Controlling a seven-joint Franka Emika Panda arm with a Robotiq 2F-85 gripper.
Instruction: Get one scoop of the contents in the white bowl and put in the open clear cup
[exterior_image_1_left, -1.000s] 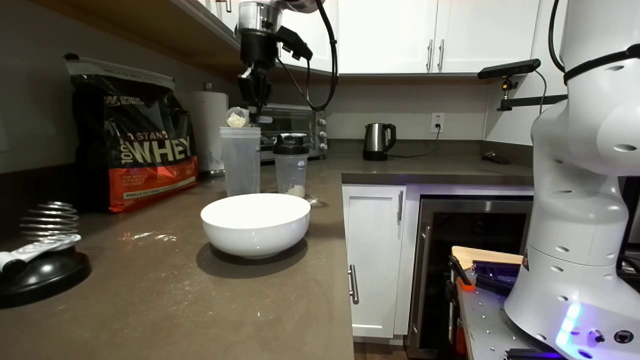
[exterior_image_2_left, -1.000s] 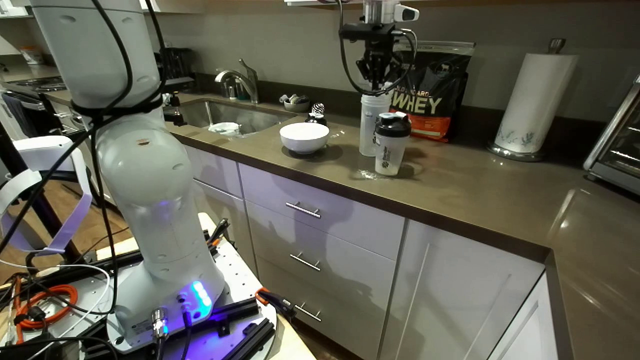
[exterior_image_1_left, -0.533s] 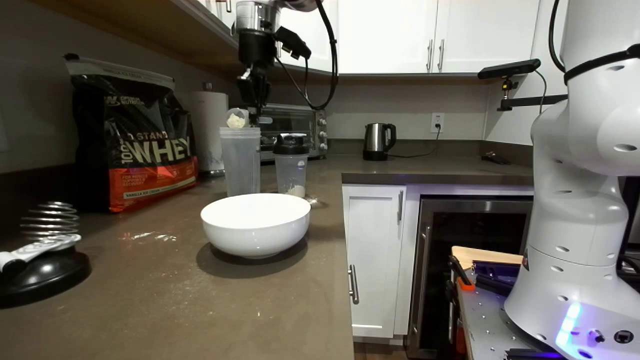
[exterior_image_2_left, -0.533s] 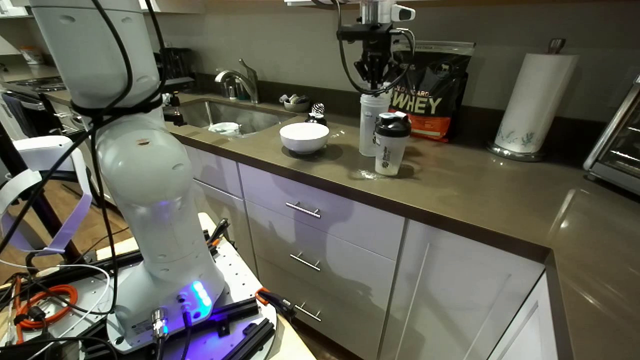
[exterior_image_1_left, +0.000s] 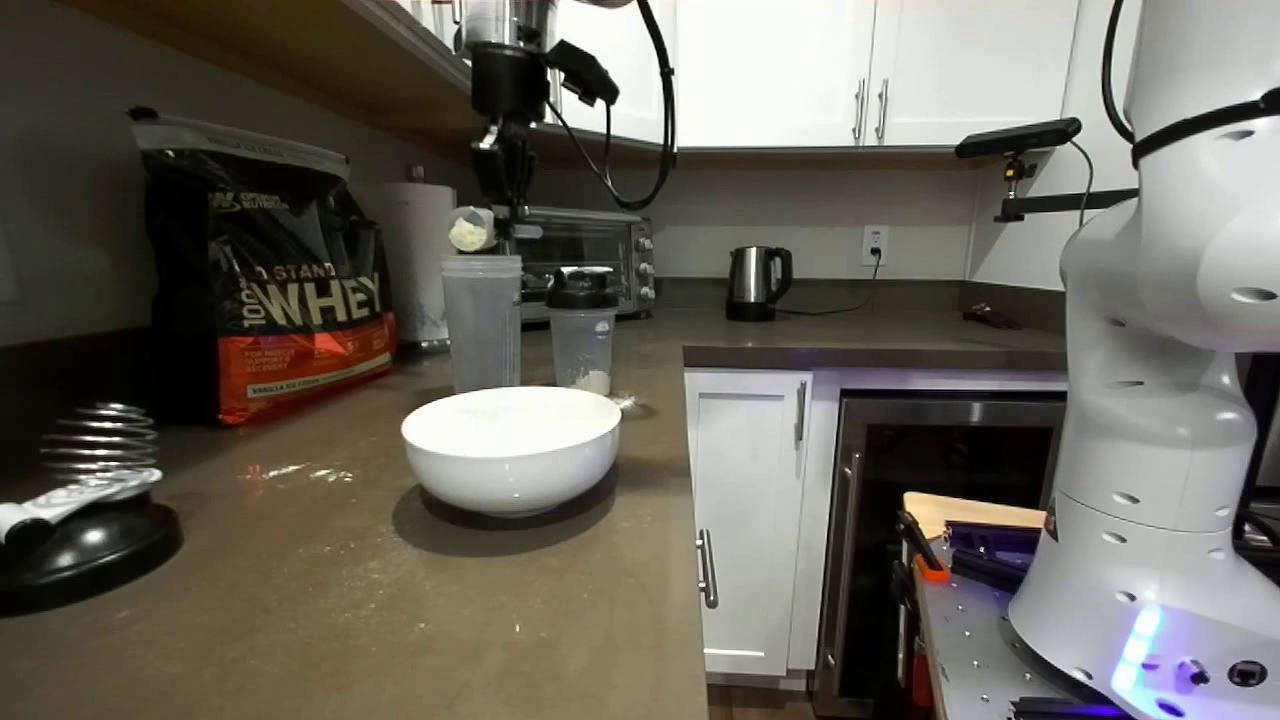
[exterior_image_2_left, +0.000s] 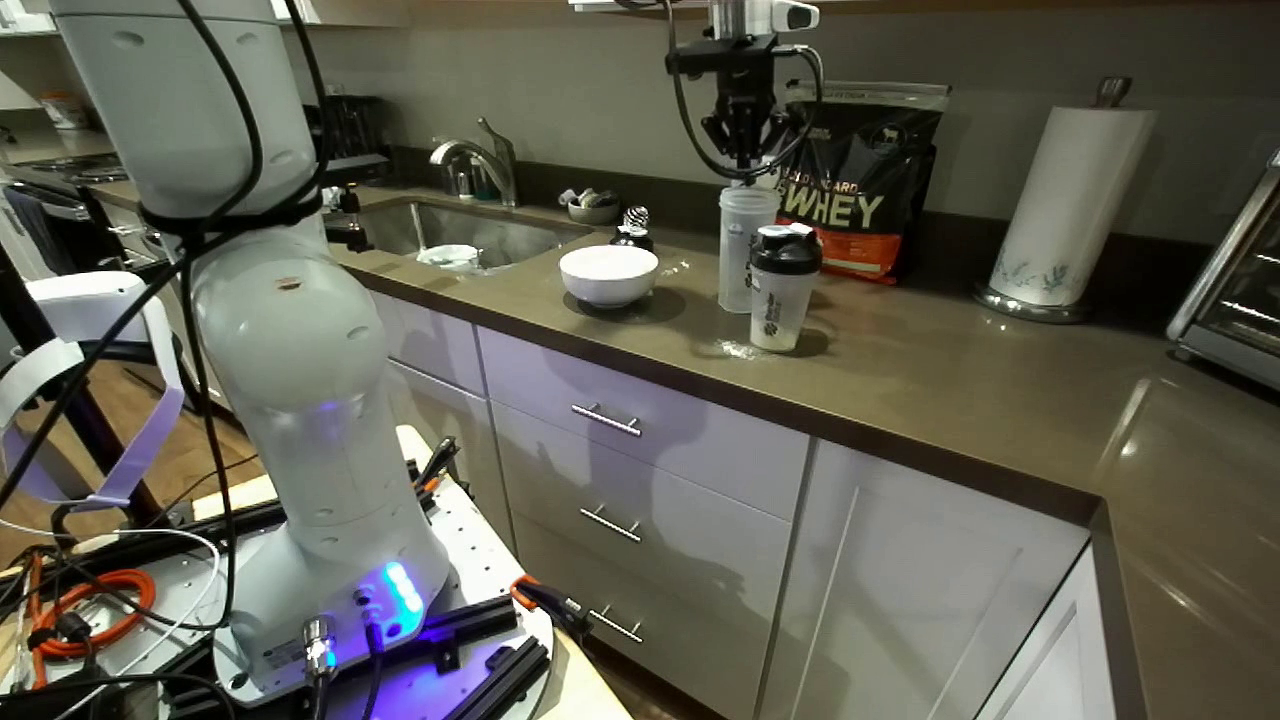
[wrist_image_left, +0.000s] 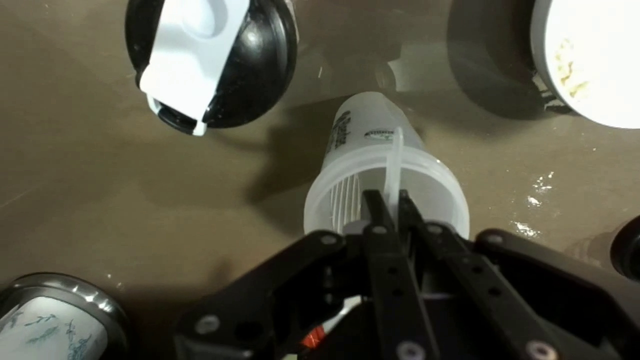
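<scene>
Fingers (wrist_image_left: 377, 210) nearly meet, gripping handle (wrist_image_left: 394, 165); scoop (exterior_image_1_left: 481, 224), powder (exterior_image_1_left: 466, 236) showing inside, hangs above clear cup (exterior_image_1_left: 482, 325), presumably so tipped powder lands within; exact centring hard to judge.

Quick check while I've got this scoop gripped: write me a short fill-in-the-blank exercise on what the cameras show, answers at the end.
1. The end effector grips the scoop by its ____.
2. In the wrist view, pale powder shows inside the white ____.
3. Unlike the open cup, the shaker wears a black ____.
4. The largest word on the bag is ____.

Missing words: handle; bowl; lid; WHEY.
</scene>
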